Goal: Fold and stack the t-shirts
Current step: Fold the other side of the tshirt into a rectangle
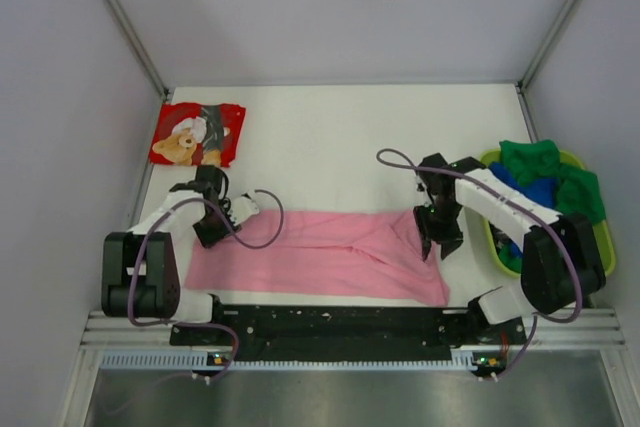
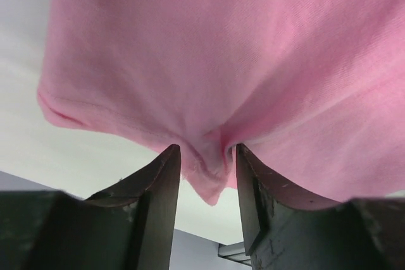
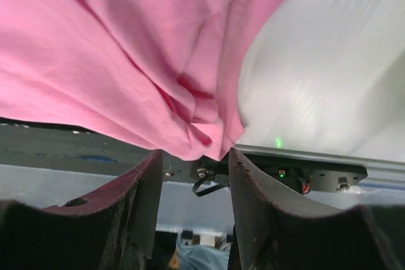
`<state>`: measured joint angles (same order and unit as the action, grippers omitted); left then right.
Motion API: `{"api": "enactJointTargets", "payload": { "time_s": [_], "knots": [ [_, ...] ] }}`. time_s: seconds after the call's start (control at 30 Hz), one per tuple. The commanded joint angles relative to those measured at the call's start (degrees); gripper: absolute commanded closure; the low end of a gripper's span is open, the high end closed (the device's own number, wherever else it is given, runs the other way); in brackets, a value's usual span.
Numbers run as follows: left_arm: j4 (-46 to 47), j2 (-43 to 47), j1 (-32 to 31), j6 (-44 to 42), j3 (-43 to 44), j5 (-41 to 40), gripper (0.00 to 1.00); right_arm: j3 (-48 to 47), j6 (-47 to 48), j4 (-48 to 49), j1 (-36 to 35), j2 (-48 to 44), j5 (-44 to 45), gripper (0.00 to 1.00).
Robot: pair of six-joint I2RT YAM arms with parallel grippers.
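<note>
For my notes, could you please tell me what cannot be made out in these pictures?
- Top view: blue shirt in the tray, mostly under the right arm and green shirt.
- Right wrist: whether the jaws pinch the pink shirt; only its tip reaches them.

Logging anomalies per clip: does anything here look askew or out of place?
Nothing damaged. The pink t-shirt lies rumpled, its near right corner reaching the table edge; a green t-shirt spills over the tray rim.
</note>
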<state>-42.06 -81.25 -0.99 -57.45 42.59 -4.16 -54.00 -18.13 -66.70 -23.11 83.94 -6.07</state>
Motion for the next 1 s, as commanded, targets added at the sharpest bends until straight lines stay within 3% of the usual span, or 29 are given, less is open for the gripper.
{"api": "enactJointTargets", "payload": {
  "time_s": [0.0, 0.13, 0.23, 0.37, 0.6, 0.73, 0.8, 0.97],
  "knots": [
    [-2.84, 3.55, 0.29, -1.26, 4.25, 2.67, 0.53, -7.78, 1.60, 6.81, -2.28, -6.32, 0.54, 0.55],
    [-5.22, 4.52, 0.29, -0.21, 7.15, 3.28, 0.45, -7.53, 3.01, 21.49, -7.47, -4.94, 0.35, 0.55],
    [-5.14, 4.70, 0.47, 0.50, 6.99, 2.67, 0.44, -8.66, 3.28, 25.29, -7.47, 1.55, 3.33, 0.55],
    [-4.43, 3.74, 0.56, 1.55, 5.75, 1.53, 0.44, -9.55, 4.50, 29.15, -7.91, 8.51, -0.51, 0.56],
    [-4.08, 3.21, 0.56, 2.34, 5.49, 2.14, 0.43, -9.64, 4.77, 31.27, -8.61, 11.68, 0.53, 0.55],
    [-3.82, 2.33, 0.56, 2.43, 5.23, 1.18, 0.43, -8.67, 4.60, 30.93, -9.14, 11.77, -5.07, 0.69],
    [-3.82, 2.41, 0.56, 2.34, 5.05, 1.00, 0.43, -8.49, 3.55, 29.53, -9.23, 11.51, -7.81, 0.69],
    [-3.73, 1.98, 0.56, 2.17, 5.31, 1.35, 0.43, -7.61, 3.89, 28.12, -9.14, 13.00, -4.49, 0.63]
  ]
}}
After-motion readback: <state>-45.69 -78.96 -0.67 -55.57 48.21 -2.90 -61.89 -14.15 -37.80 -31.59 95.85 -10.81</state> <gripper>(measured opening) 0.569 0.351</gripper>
